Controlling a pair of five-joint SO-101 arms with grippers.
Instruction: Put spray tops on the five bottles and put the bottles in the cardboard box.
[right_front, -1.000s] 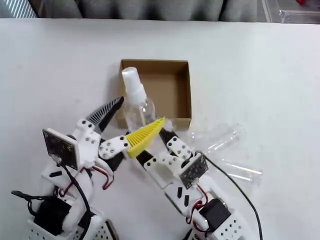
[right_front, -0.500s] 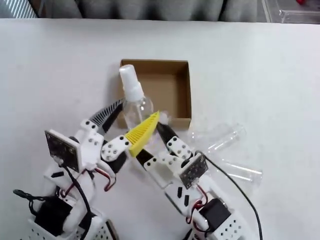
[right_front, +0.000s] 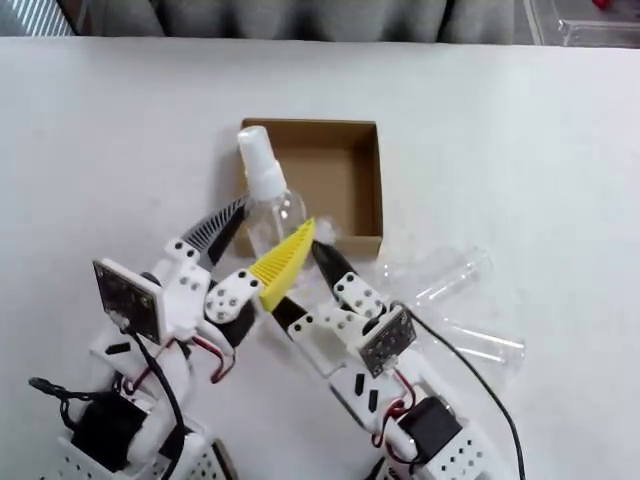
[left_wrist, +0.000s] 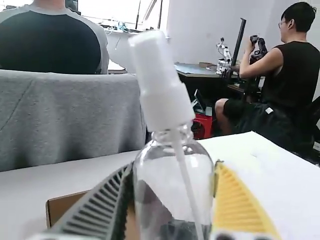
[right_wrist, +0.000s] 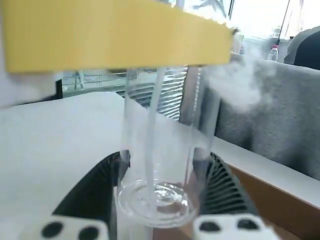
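Two grippers have hold of one clear bottle (right_front: 285, 208) at the same time. It already wears its white spray top (right_front: 260, 160). From above, it stands tilted over the near left corner of the cardboard box (right_front: 340, 128), with the top leaning across the box's left wall. Whether its base touches the box I cannot tell from where I stand.

The left gripper (right_front: 275, 218) is closed on the bottle's body, with the black ribbed finger (right_front: 222, 225) on one side and the yellow finger (right_front: 285, 260) on the other. In the left wrist view the left gripper (left_wrist: 170, 212) presses against both flanks of the bottle (left_wrist: 172, 180), and the spray top (left_wrist: 160, 80) rises well above the fingers.

The right gripper (right_front: 305, 250) comes in lower, tucked partly under the yellow finger. In its own wrist view the right gripper (right_wrist: 157, 200) has a dark finger hugging each side of the bottle (right_wrist: 160, 150) near the base (the yellow bar across the top is the other arm's finger).

Off to the right of the box, on the white table (right_front: 500, 130), at least two uncapped bottles lie on their sides, one (right_front: 448, 277) nearer the box and one (right_front: 488, 343) beside the right arm.
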